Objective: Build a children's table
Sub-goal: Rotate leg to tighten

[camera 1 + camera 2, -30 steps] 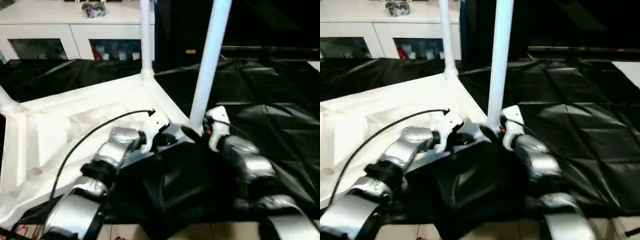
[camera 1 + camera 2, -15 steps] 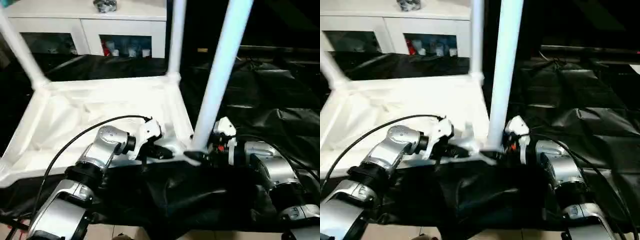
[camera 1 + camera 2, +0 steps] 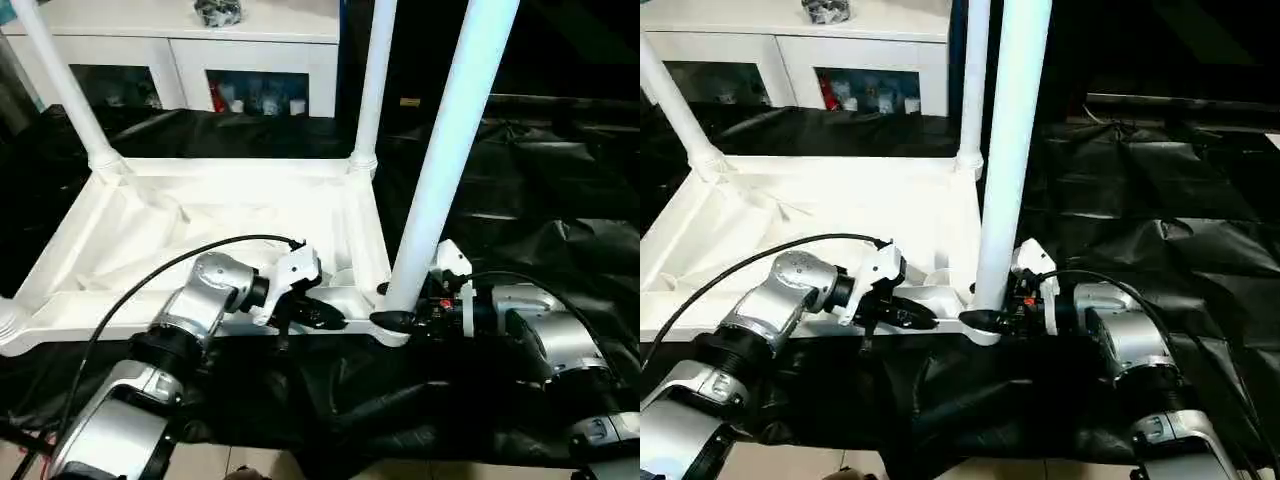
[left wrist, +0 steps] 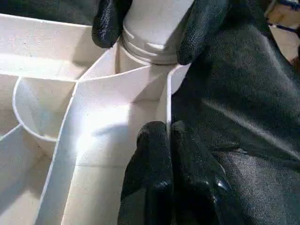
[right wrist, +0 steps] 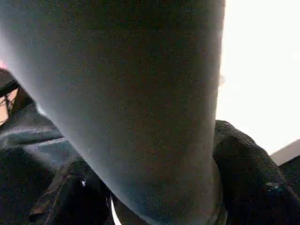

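The white table top (image 3: pixel 200 215) lies upside down on a black sheet, ribbed side up. Three white legs stand in its corner sockets: far left (image 3: pixel 60 90), far right (image 3: pixel 372 90) and near right (image 3: pixel 450 160). The near left corner (image 3: pixel 8 325) is cut off by the picture's edge. My left gripper (image 3: pixel 330 320) is shut on the top's thin front rim (image 4: pixel 167 108), just beside the near right socket. My right gripper (image 3: pixel 393 319) is shut on the base of the near right leg (image 5: pixel 140 103), with a black finger (image 4: pixel 201 28) on each side.
A black sheet (image 3: pixel 540 200) covers the work table around the table top and bunches up under my forearms. A white cabinet with glass doors (image 3: pixel 180 50) stands behind. A black cable (image 3: pixel 150 290) arcs over my left forearm. Pale floor (image 3: pixel 260 465) shows at the near edge.
The whole view has shifted, and the table top now lies squarer to me, with the far left leg in sight. Both grippers keep their holds at the near right corner.
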Motion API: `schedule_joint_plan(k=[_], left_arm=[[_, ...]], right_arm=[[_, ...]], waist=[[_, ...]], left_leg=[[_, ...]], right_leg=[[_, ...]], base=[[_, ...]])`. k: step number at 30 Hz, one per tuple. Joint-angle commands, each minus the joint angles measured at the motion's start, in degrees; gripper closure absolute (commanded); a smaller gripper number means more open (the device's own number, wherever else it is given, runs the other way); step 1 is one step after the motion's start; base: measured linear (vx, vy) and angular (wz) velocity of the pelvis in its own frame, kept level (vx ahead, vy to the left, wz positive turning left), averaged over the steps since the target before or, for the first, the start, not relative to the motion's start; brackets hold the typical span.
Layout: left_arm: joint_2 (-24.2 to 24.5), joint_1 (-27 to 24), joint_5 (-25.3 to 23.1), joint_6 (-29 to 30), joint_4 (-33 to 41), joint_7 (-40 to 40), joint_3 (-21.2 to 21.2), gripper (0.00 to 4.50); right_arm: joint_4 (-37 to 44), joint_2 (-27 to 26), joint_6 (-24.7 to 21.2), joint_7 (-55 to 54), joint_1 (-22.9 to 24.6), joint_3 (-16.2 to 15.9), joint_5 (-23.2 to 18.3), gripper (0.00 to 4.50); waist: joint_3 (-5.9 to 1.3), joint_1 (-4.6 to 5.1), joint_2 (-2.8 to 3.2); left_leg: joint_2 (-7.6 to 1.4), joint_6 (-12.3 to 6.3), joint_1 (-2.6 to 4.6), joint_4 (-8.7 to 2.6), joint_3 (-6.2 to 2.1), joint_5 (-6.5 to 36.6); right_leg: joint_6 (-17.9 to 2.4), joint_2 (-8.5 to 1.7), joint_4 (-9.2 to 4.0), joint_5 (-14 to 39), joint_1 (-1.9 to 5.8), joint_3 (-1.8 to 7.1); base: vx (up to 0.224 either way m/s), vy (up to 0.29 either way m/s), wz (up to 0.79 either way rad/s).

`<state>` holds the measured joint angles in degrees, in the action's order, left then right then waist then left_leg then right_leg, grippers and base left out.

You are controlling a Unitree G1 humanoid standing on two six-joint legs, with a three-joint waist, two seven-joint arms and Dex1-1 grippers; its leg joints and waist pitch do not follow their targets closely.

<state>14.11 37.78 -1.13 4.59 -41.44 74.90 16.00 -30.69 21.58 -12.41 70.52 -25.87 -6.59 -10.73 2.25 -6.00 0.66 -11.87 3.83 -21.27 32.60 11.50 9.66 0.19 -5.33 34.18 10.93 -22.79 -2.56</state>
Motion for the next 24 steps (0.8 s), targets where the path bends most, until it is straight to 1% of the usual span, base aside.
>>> schedule_joint_plan(k=[1,2,3,4,5,6,7,8,9,10,11,12,13,14,15,16,17,18,19,20,22,24], left_arm=[[-3.19,2.37,-0.58,-0.20,-0.82,-7.10,-0.67,4.50],[-3.88,2.74,-0.81,0.12,-1.32,-8.84,-0.95,4.50],[-4.89,3.32,-1.09,0.60,-2.07,-11.32,-1.33,4.50],[-6.02,3.93,-1.35,1.04,-2.87,-14.30,-1.81,4.50],[-6.45,4.13,-1.40,1.23,-3.14,-15.35,-1.98,4.50],[-7.55,4.57,-1.43,1.81,-3.74,-17.72,-2.43,4.50],[-8.59,4.94,-1.48,2.07,-4.28,-20.01,-2.87,4.50],[-9.28,5.20,-1.52,2.20,-4.68,-21.58,-3.18,4.50],[-10.13,5.41,-1.59,2.44,-4.94,-22.97,-3.31,4.50],[-10.79,5.51,-1.72,2.53,-5.05,-23.92,-3.27,4.50],[-11.07,5.54,-1.77,2.56,-5.06,-24.17,-3.20,4.50],[-11.96,5.49,-1.91,2.60,-4.97,-24.14,-2.80,4.50],[-12.31,5.56,-1.99,2.50,-5.12,-24.26,-2.65,4.50],[-12.31,5.56,-1.99,2.50,-5.12,-24.26,-2.65,4.50],[-12.80,5.45,-1.94,2.54,-4.99,-23.82,-2.43,4.50],[-12.89,5.46,-1.95,2.54,-5.01,-23.81,-2.41,4.50],[-12.95,5.44,-1.98,2.54,-5.02,-23.83,-2.40,4.50],[-12.81,5.23,-1.99,2.39,-4.88,-22.85,-2.19,4.50],[-12.49,5.15,-1.93,2.23,-4.80,-22.36,-2.18,4.50],[-12.27,5.11,-1.86,2.16,-4.75,-22.17,-2.17,4.50],[-11.19,4.92,-1.63,1.53,-4.49,-20.39,-1.88,4.50],[-10.17,4.68,-1.40,1.24,-4.12,-18.66,-1.68,4.50]], right_arm=[[-1.59,-3.48,-2.68,-2.21,0.96,-2.33,-0.03,1.86],[-2.61,-4.32,-2.73,-4.72,0.72,-1.82,0.42,1.86],[-4.07,-5.51,-2.85,-8.33,0.35,-1.10,1.08,1.87],[-6.08,-6.99,-2.35,-13.00,-0.24,-0.02,1.83,1.88],[-6.89,-7.55,-2.24,-14.89,-0.51,0.41,2.11,1.88],[-9.02,-8.89,-2.18,-19.66,-1.24,1.46,2.77,1.89],[-10.42,-9.87,-1.90,-23.38,-1.61,1.98,3.52,1.89],[-11.37,-10.53,-1.68,-25.87,-1.86,2.30,4.05,1.89],[-12.56,-11.63,-2.06,-29.71,-2.25,3.04,4.42,1.89],[-13.22,-12.64,-2.39,-32.28,-2.49,3.64,4.47,1.89],[-13.49,-13.13,-2.46,-33.40,-2.60,3.89,4.50,1.89],[-14.52,-14.79,-2.24,-37.32,-3.03,4.60,4.86,1.89],[-15.21,-15.48,-1.92,-38.99,-3.36,4.91,5.21,1.89],[-15.21,-15.48,-1.92,-38.99,-3.36,4.91,5.21,1.89],[-16.28,-16.34,0.21,-39.94,-3.88,5.00,5.64,1.89],[-16.51,-16.48,0.58,-40.10,-3.99,5.01,5.71,1.89],[-16.69,-16.66,0.74,-40.05,-4.12,5.16,5.52,1.54],[-16.78,-17.22,0.85,-37.87,-4.74,5.95,3.73,1.54],[-16.15,-16.97,0.73,-36.66,-4.71,5.82,3.42,1.54],[-15.77,-16.82,0.75,-36.21,-4.69,5.65,3.43,1.54],[-14.57,-15.45,2.62,-34.15,-4.39,3.99,4.79,1.14],[-14.02,-14.24,3.49,-31.52,-4.23,3.17,5.10,1.14]], waist=[[-2.96,0.20,-0.81],[-2.88,0.21,-0.86],[-2.72,0.39,-0.71],[-2.62,0.59,-0.75],[-2.51,0.79,-0.76],[-2.56,1.06,-0.73],[-2.53,1.50,-0.75],[-2.46,1.86,-0.66],[-2.52,1.90,-0.66],[-2.55,2.10,-0.70],[-2.58,2.22,-0.54],[-2.60,2.49,-0.70],[-2.61,2.72,-0.42],[-2.58,2.92,-0.53],[-2.60,2.88,-0.34],[-2.61,3.02,-0.39],[-2.62,3.02,-0.24],[-2.61,3.16,-0.26],[-2.61,3.20,-0.25],[-2.62,3.18,-0.24],[-2.70,3.16,-0.26],[-2.77,3.17,-0.34]], left_leg=[[-1.53,-2.68,1.09,-3.52,-0.35,13.85],[-1.51,-2.13,1.21,-3.61,-0.41,14.83],[-1.52,-1.66,1.21,-3.72,-0.43,15.35],[-1.35,-0.69,1.28,-3.94,-0.72,17.04],[-1.34,-0.25,1.26,-4.04,-0.76,17.68],[-1.29,0.44,1.40,-4.13,-0.96,18.63],[-1.22,0.61,1.39,-4.19,-1.07,19.29],[-1.16,0.94,1.10,-4.33,-1.15,19.17],[-1.12,0.96,1.18,-4.33,-1.23,19.37],[-1.06,0.77,1.26,-4.27,-1.17,19.66],[-1.07,0.68,1.34,-4.27,-1.18,19.97],[-0.97,0.46,1.23,-4.23,-1.13,20.07],[-0.97,0.37,1.19,-4.27,-1.16,20.25],[-0.90,0.20,1.11,-4.26,-1.14,20.56],[-0.95,0.25,1.17,-4.29,-1.19,20.83],[-0.93,0.25,1.23,-4.23,-1.15,21.45],[-0.94,0.08,1.16,-4.31,-1.22,21.46],[-0.94,-0.05,1.14,-4.31,-1.16,21.95],[-0.96,-0.07,1.12,-4.33,-1.21,22.10],[-0.98,-0.15,1.13,-4.35,-1.19,22.15],[-1.05,-0.26,1.11,-4.36,-1.18,22.01],[-1.08,-0.54,0.92,-4.31,-1.11,20.98]], right_leg=[[-13.48,-2.63,-4.13,11.95,2.16,1.61],[-12.73,-2.72,-4.40,14.68,2.06,1.62],[-12.37,-2.75,-4.54,16.07,1.85,1.71],[-11.27,-2.86,-4.91,20.01,1.92,1.55],[-10.63,-2.90,-5.08,21.69,1.81,1.60],[-9.76,-2.99,-5.35,23.68,1.72,1.56],[-9.24,-2.90,-5.48,24.80,1.66,1.52],[-8.71,-2.81,-5.48,24.93,1.73,1.55],[-8.55,-2.86,-5.61,25.16,1.75,1.47],[-8.39,-2.80,-5.77,25.05,1.60,1.53],[-8.47,-2.75,-5.76,24.81,1.49,1.55],[-8.53,-2.68,-5.83,24.37,1.51,1.56],[-8.72,-2.66,-5.77,23.97,1.44,1.57],[-8.60,-2.54,-5.84,24.03,1.44,1.50],[-8.54,-2.65,-5.88,24.25,1.42,1.49],[-8.43,-2.61,-5.98,24.51,1.27,1.50],[-8.47,-2.57,-5.91,24.07,1.44,1.49],[-8.64,-2.52,-5.94,23.71,1.36,1.51],[-8.75,-2.50,-5.91,23.62,1.43,1.49],[-8.84,-2.48,-5.92,23.37,1.44,1.49],[-9.24,-2.48,-5.77,22.06,1.50,1.52],[-9.78,-2.49,-5.54,19.99,1.67,1.61]], base=[[0.000,0.000,0.00],[0.000,0.000,0.00],[0.000,0.000,0.00],[0.000,0.000,0.00],[0.000,0.000,0.00],[0.000,0.000,0.00],[0.000,0.000,0.00],[0.000,0.000,0.00],[0.000,0.000,0.00],[0.000,0.000,0.00],[0.000,0.000,0.00],[0.000,0.000,0.00],[0.000,0.000,0.00],[0.000,0.000,0.00],[0.000,0.000,0.00],[0.000,0.000,0.00],[0.000,0.000,0.00],[0.000,0.000,0.00],[0.000,0.000,0.00],[0.000,0.000,0.00],[0.000,0.000,0.00],[0.000,0.000,0.00]])
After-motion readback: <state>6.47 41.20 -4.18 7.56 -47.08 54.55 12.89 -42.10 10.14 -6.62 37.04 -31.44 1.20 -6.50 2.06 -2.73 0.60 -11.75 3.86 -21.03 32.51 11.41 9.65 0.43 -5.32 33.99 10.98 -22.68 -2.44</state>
